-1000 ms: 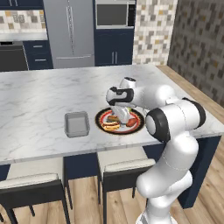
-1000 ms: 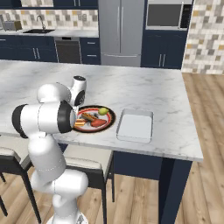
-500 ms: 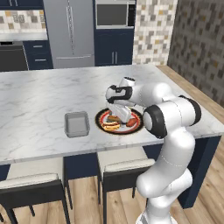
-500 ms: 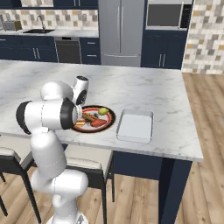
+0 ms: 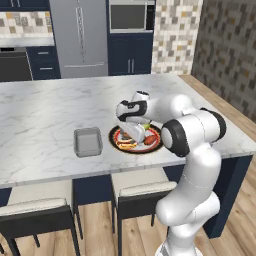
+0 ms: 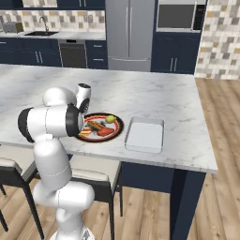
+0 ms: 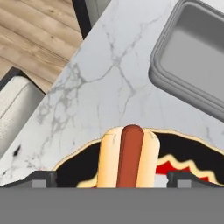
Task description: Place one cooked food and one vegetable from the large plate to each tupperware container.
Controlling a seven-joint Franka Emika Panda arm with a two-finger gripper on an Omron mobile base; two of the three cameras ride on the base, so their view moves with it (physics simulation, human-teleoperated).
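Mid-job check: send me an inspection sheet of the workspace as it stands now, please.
Surface: white marble island counter.
Job's things: hot dog, sausage, red piece and yellow-green ball all on the large plate; grey container and pale container hold no food.
Clutter: nothing seen.
Grippers: gripper low over the plate, fingertips either side of the hot dog; not closed on it.
Cables: nothing seen.
Surroundings: stools below the counter, fridge, microwave, wood floor.

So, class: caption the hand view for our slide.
Open gripper straddling the hot dog on the large plate, grey container ahead.
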